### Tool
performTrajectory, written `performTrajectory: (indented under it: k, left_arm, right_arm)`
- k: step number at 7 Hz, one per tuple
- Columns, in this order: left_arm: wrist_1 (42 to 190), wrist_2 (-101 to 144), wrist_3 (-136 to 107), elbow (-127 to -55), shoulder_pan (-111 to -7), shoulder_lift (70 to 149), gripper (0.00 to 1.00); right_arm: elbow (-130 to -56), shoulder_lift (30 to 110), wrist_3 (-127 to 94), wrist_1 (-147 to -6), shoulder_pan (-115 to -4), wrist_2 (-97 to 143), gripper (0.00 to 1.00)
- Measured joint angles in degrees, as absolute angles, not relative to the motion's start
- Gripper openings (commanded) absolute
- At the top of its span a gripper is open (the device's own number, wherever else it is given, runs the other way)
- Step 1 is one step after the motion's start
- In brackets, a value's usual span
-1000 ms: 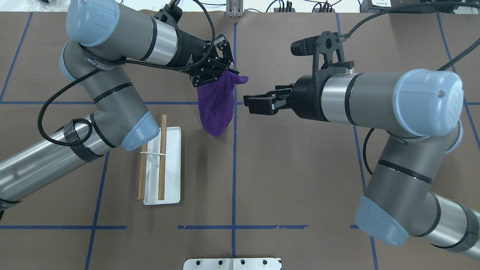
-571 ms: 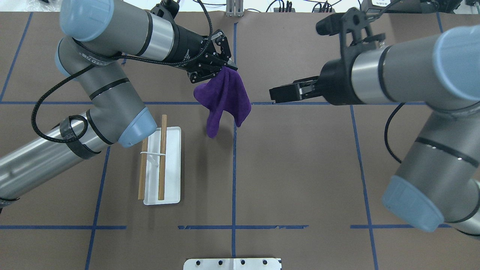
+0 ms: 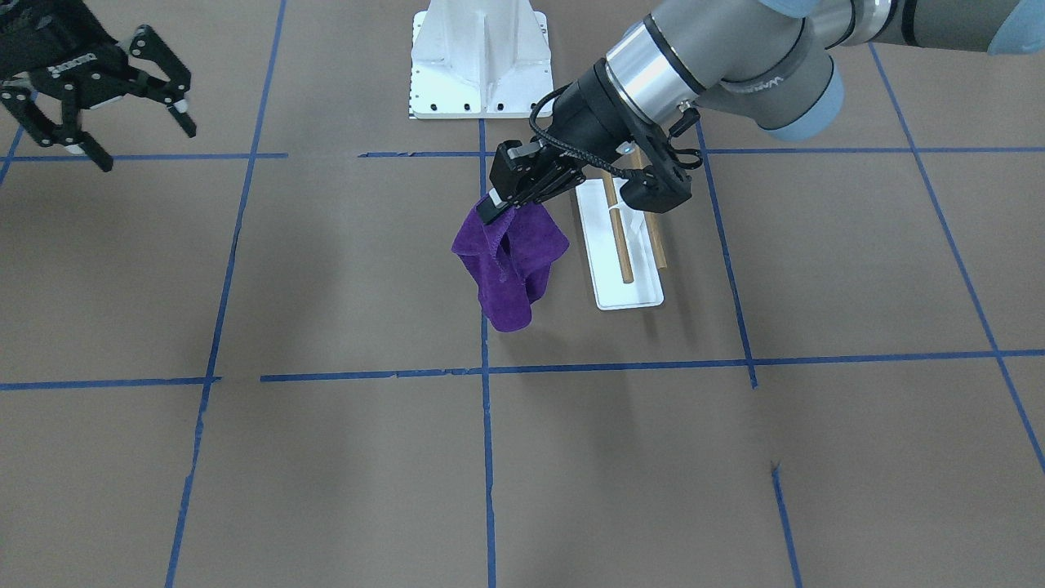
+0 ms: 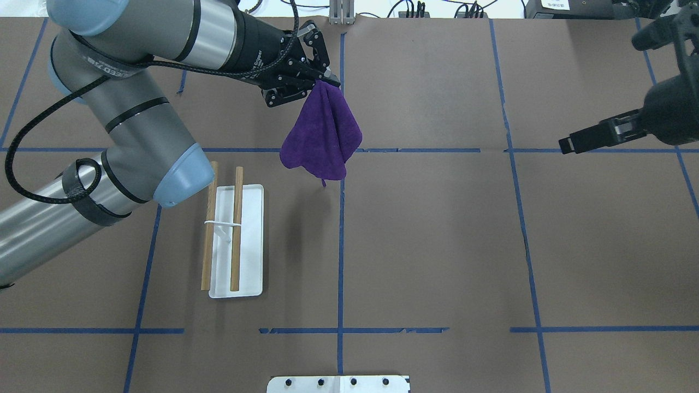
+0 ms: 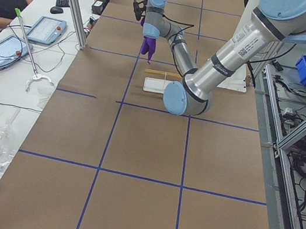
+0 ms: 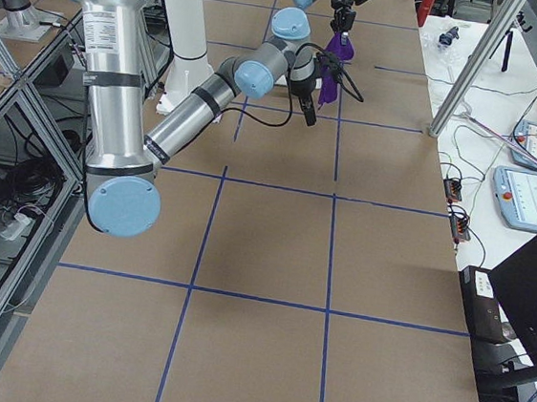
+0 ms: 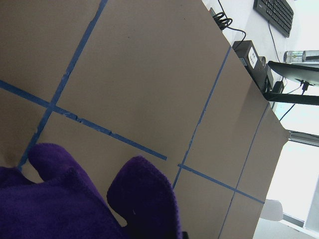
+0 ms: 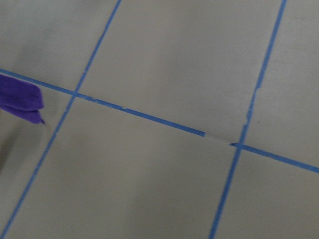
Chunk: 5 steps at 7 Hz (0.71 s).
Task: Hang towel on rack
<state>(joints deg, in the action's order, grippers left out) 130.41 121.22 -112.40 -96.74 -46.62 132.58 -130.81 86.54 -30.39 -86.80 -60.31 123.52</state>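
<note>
My left gripper [image 4: 323, 82] is shut on the top corner of the purple towel [image 4: 323, 136], which hangs free above the table's far middle. In the front-facing view the left gripper [image 3: 492, 209] holds the towel [image 3: 510, 265] just left of the rack [image 3: 629, 294]. The rack [image 4: 251, 245], a white flat base with two wooden rods [image 4: 236, 229] joined by a white bracket, stands nearer me and to the left of the towel. My right gripper [image 3: 147, 140] is open and empty, far off at the table's right side [image 4: 570, 144]. The towel's folds show in the left wrist view [image 7: 65, 204].
A large white pedestal [image 3: 478, 65] with bolt holes stands at the table's near middle edge [image 4: 338, 383]. Blue tape lines cross the brown tabletop. My left arm's elbow [image 4: 180, 174] hangs over the rack's far end.
My right gripper has drawn away to the right, well clear of the towel. My left gripper has risen slightly, and the towel has spread and hangs from it alone.
</note>
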Motion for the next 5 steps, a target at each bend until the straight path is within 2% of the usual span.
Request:
performTrajectory:
  k: [3, 5]
  left_arm:
    - [116.12, 110.89, -108.26, -105.61, -46.56, 133.05, 0.00]
    - [105.74, 104.82, -105.53, -111.71, -44.95, 133.17, 0.00]
  right_arm:
    - [-123.78, 96.45, -5.91, -87.83, -71.00, 123.41, 1.00]
    - [-121.37, 97.89, 4.41, -97.79, -76.57, 123.94, 1.00]
